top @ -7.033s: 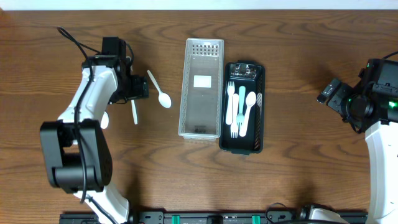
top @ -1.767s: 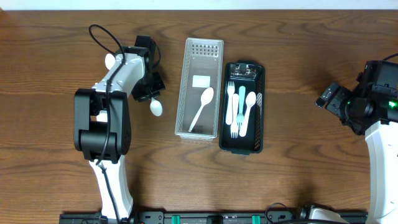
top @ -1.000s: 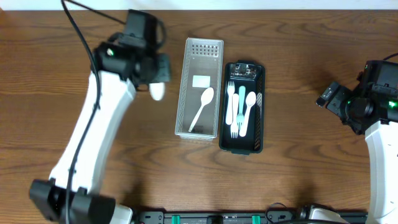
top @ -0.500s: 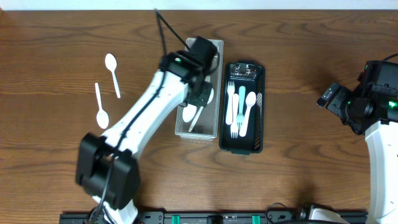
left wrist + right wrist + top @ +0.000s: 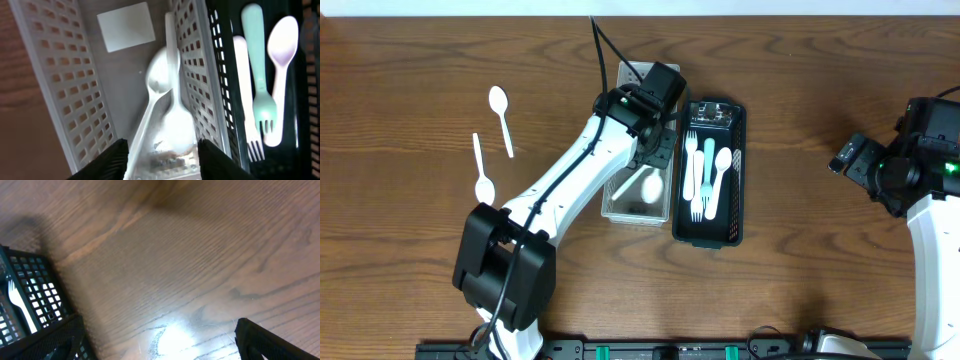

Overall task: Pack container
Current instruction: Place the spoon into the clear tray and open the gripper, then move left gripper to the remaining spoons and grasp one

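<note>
The clear perforated container (image 5: pixel 620 205) lies beside the black container (image 5: pixel 732 225). My left gripper (image 5: pixel 656 150) hovers over the clear one with its jaws about half open. Two white spoons lie inside it: one (image 5: pixel 161 77) with its handle running down-left, the other (image 5: pixel 176 125) blurred between my fingers, handle pointing up. One spoon bowl shows in the overhead view (image 5: pixel 648 187). Two more white spoons (image 5: pixel 501 108) (image 5: pixel 481 172) lie on the table at the left. My right gripper (image 5: pixel 850 157) is open and empty over bare wood (image 5: pixel 160 342).
The black container holds white forks (image 5: pixel 692 175), a teal fork (image 5: pixel 709 170) and a white spoon (image 5: pixel 723 165); they also show in the left wrist view (image 5: pixel 260 75). A white label (image 5: pixel 125 26) lies on the clear container's floor. The black container's corner (image 5: pixel 22 297) shows in the right wrist view.
My left arm carried a spoon from the table's left side to the clear container. Half a second ago it was between the jaws; now it lies loose in the container beside the first spoon.
</note>
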{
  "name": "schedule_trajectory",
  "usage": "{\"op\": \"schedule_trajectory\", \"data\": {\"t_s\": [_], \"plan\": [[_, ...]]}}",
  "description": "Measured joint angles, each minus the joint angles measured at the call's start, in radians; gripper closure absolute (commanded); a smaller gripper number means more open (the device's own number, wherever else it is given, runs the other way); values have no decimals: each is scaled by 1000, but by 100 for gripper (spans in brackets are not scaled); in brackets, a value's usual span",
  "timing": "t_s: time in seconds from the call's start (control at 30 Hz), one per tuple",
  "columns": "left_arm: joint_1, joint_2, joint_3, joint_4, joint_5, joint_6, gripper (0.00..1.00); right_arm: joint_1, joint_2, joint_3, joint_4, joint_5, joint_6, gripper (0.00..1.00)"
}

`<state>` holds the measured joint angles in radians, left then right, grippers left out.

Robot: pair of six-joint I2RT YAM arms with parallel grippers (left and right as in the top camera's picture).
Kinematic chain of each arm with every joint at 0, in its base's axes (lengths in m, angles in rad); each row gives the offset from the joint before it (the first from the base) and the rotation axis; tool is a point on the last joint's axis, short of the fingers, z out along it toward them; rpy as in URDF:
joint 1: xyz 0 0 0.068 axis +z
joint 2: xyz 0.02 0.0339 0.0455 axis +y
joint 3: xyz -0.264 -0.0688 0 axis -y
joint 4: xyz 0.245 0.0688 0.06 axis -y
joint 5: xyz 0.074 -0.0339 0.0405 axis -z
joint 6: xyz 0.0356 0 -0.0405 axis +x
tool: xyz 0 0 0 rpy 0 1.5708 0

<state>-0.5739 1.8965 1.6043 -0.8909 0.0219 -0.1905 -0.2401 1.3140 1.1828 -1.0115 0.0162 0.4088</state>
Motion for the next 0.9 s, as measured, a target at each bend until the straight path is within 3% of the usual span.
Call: {"op": "schedule_trajectory", "data": {"t_s": [0.27,0.63,0.9], "plan": [[152,-41,67,-27,-43,-27,33,0,0,0,-1,0,0,1],[611,-33,84,-11,-113,11,33,0,0,0,-1,0,0,1],[722,160,84,121,-36,101,33,0,0,0,-10,1,0,1]]}}
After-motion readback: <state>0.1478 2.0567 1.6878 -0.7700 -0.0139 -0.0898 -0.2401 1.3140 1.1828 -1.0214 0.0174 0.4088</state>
